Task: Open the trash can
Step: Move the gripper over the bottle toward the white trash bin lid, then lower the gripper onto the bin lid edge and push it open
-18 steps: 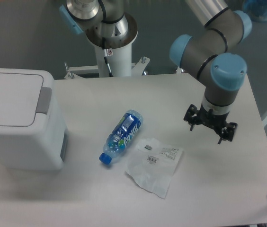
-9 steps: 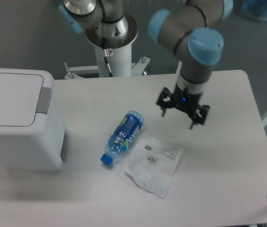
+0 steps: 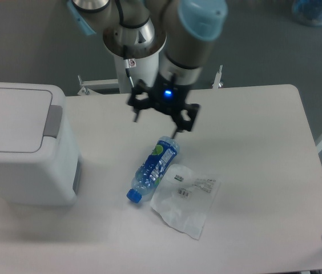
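The trash can [image 3: 21, 151] is a big white boxy bin at the table's left edge, its flat lid down and a grey tab [image 3: 52, 121] on the lid's right side. My gripper [image 3: 156, 124] hangs open above the table's middle, well to the right of the bin and apart from it. Nothing sits between its fingers. One fingertip [image 3: 176, 133] is high above the base end of a blue bottle [image 3: 153, 168].
The blue plastic bottle lies on its side, cap toward the front left. A crumpled clear plastic bag [image 3: 186, 197] lies against it on the right. The arm's white pedestal [image 3: 135, 63] stands behind the table's back edge.
The arm has swept left across the table, from the right side to above the bottle's base. The bottle has shifted slightly. The bin's lid has stayed down.
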You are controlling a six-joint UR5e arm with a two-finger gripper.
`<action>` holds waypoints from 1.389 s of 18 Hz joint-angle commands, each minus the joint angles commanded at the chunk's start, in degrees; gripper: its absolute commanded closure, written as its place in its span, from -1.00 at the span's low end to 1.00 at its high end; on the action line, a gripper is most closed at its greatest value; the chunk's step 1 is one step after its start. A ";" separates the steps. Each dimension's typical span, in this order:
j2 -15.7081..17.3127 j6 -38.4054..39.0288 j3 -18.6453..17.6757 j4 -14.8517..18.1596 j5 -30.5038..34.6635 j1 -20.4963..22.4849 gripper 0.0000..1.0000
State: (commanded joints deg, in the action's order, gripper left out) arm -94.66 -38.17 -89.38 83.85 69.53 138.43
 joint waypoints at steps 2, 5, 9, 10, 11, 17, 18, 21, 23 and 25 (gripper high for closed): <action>-0.09 3.70 0.52 -0.26 -2.81 -2.54 -1.00; -0.18 11.51 2.10 -0.35 -5.79 -3.52 -1.00; -2.19 15.22 4.74 -0.62 -6.42 -5.10 -1.00; -2.55 16.36 5.01 -0.62 -6.42 -5.54 -1.00; -2.55 16.89 5.01 -0.79 -6.33 -5.80 -1.00; -2.46 17.08 3.61 -0.88 -5.98 -7.30 -1.00; -2.38 17.08 3.26 -0.88 -5.89 -7.39 -1.00; -2.20 16.90 2.46 -1.14 -5.81 -7.83 -1.00; -2.20 16.90 2.46 -1.14 -5.81 -7.92 -1.00; -2.29 16.90 2.46 -1.14 -5.81 -7.92 -1.00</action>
State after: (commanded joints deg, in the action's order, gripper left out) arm -96.94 -21.27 -86.92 82.71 63.72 130.52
